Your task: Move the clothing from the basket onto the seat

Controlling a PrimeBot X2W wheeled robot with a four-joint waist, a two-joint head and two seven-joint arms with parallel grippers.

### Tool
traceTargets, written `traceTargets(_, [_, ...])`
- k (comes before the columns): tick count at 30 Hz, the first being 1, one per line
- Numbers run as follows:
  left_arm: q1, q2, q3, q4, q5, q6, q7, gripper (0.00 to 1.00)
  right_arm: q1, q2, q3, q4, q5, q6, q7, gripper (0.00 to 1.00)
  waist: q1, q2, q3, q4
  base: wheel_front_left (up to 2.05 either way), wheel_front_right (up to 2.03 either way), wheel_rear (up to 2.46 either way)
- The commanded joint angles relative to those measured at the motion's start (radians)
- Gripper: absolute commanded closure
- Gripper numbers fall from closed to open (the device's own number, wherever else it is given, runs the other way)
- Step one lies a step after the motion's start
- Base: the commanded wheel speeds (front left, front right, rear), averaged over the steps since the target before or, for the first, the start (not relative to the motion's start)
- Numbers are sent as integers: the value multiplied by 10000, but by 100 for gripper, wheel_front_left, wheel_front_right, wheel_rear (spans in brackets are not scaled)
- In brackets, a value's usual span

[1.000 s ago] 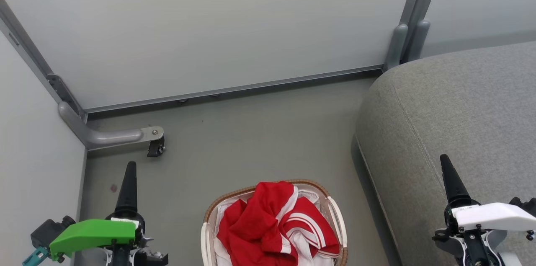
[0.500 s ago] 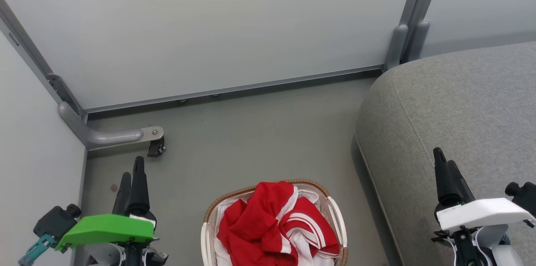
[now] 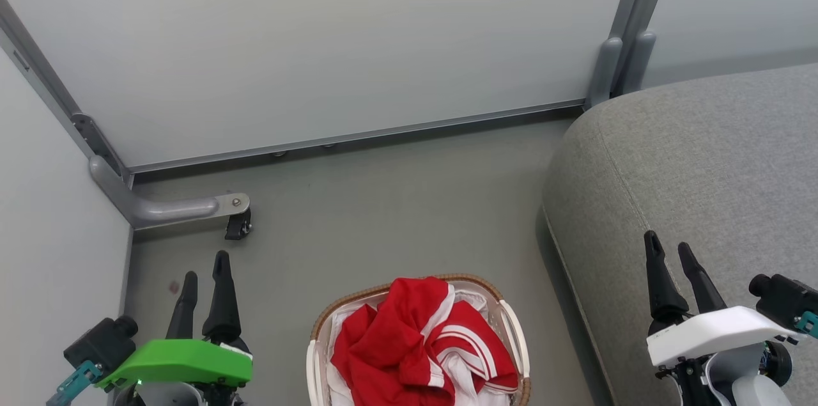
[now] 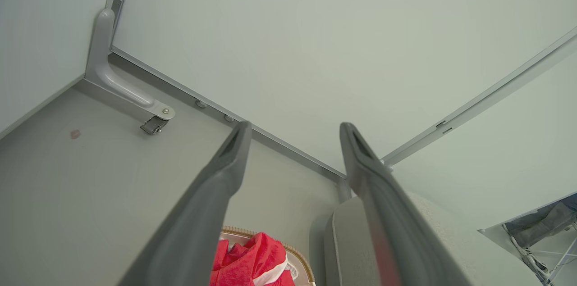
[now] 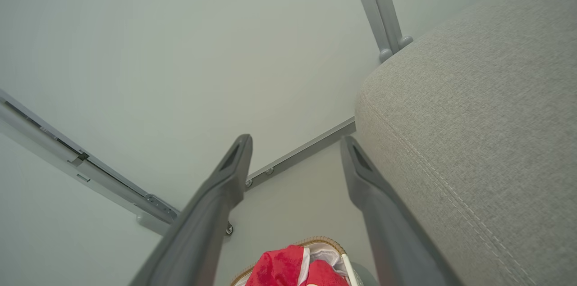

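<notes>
Wide open, holding nothing: left gripper [image 3: 204,268] with long dark fingers above the floor [image 3: 383,201], right gripper [image 3: 668,246] near the large grey fabric seat [image 3: 703,156]. Best to come down from above, pinch a raised fold, lift clear. Heaped inside the small oval white basket [image 3: 358,300] with brown woven rim: crumpled red-and-white sports clothing [image 3: 415,342].

Open floor [image 3: 383,201] lies beyond the basket [image 3: 478,279]; the seat [image 3: 703,156] walls its right, the gap seemingly narrow.
</notes>
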Motion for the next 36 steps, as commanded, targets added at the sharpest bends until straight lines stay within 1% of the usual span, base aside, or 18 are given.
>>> traceTargets(1, [17, 73, 1, -60, 359, 32, -98, 0, 38, -78, 14, -105, -371, 2, -115, 0, 0, -1, 1, 1, 0, 0, 0])
traceTargets(8, [163, 80, -23, 70, 1265, 40, -294, 0, 90, -86, 53, 43, -1263, 2, -309, 0, 0, -1, -13, 12, 0, 0, 0])
traceTargets(14, [244, 86, -129, 284, 1800, 28, -448, 0, 157, -92, 140, 165, -1973, 2, -474, 0, 0, -1, -39, 14, 0, 0, 0])
traceTargets(29, [396, 101, -339, 637, 2917, 28, -806, 0, 323, -105, 281, 260, -3514, 3, -829, 0, 0, -1, -91, -19, 0, 0, 0])
traceTargets(36, [471, 106, -398, 828, 3228, 15, -967, 0, 399, -109, 329, 271, -4139, 3, -985, 0, 0, -1, -112, -15, 0, 0, 0])
